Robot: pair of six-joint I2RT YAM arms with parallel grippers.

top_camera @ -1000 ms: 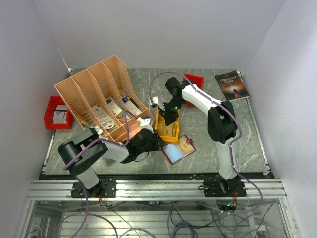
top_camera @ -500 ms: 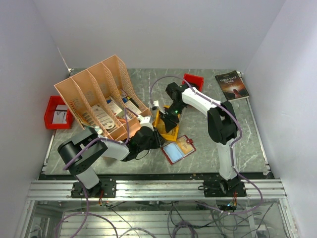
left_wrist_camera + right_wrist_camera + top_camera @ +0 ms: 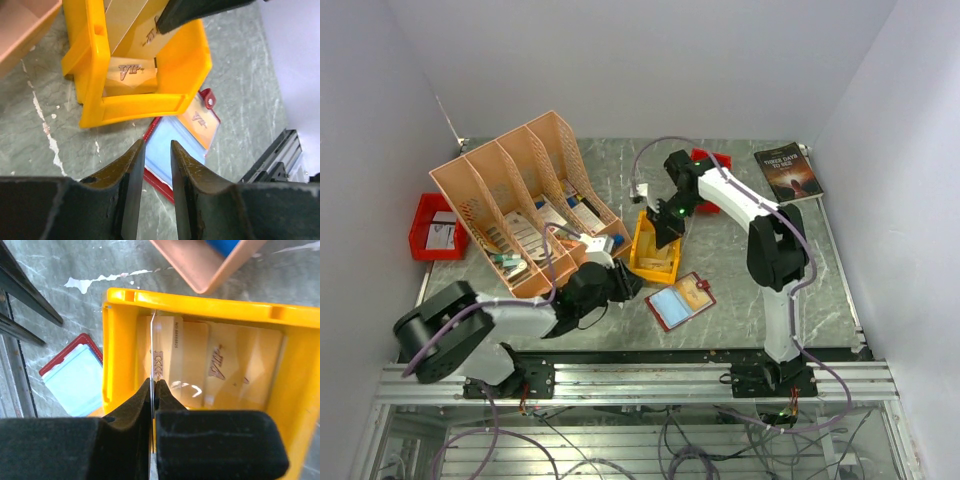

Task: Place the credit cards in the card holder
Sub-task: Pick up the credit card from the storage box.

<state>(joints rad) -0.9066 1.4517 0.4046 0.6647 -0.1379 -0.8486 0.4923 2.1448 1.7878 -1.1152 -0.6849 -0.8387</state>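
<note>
The red card holder (image 3: pixel 682 300) lies open on the table with a blue card (image 3: pixel 670 305) and an orange card (image 3: pixel 695 293) in its clear pockets. More orange-yellow credit cards (image 3: pixel 225 360) lie in a yellow bin (image 3: pixel 642 262). My right gripper (image 3: pixel 664 232) hangs over that bin and is shut on one card, seen edge-on in the right wrist view (image 3: pixel 152 340). My left gripper (image 3: pixel 620 285) is low beside the bin's near left corner, its jaws a narrow gap apart and empty. The holder (image 3: pixel 160 182) and its blue card (image 3: pixel 175 130) lie just beyond its fingertips.
A peach file organiser (image 3: pixel 520 200) with leaflets stands at the left, close to the yellow bin. Red plastic bins sit at the far left (image 3: pixel 420 240) and behind the right arm (image 3: pixel 712 160). A dark book (image 3: pixel 788 170) lies at the back right.
My left arm has lifted its gripper a little, still beside the yellow bin. My right arm has shifted slightly above the bin, its gripper staying over it.
</note>
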